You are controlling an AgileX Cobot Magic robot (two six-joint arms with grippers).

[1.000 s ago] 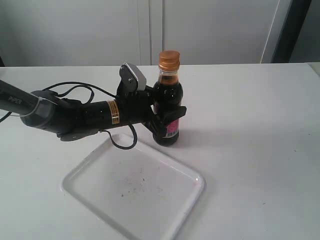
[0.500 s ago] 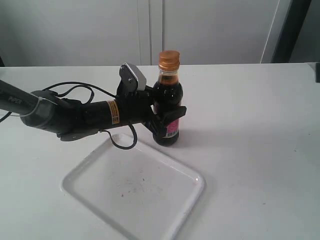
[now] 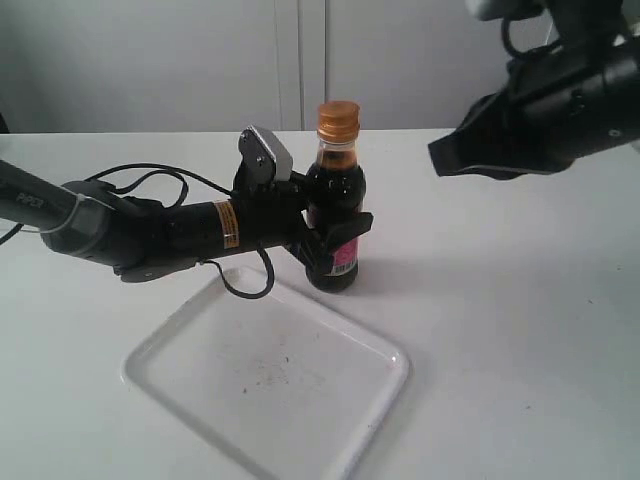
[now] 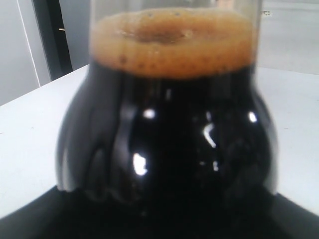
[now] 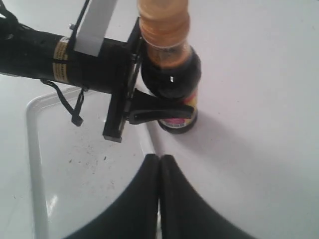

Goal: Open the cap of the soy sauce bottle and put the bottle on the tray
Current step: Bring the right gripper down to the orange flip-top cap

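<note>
Glossy dark bottle (image 3: pixel 336 215) in left gripper's (image 3: pixel 335 235) clamp; right gripper's (image 5: pixel 160 164) fingers together

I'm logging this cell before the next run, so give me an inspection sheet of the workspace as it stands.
Surface: white table, bare apart from the job's things.
Bottle: upright on the table, beside the tray, not on it.
Cap: closed.
Tray: nothing on it but faint dark specks.
Clutter: nothing seen.
Left gripper: clamped around the bottle's body.
Right gripper: fingers together, holding nothing, in the air to the right of the bottle.
Cables: black cable loops off the left arm over the tray's rim.
Surroundings: plain light wall panels behind.
</note>
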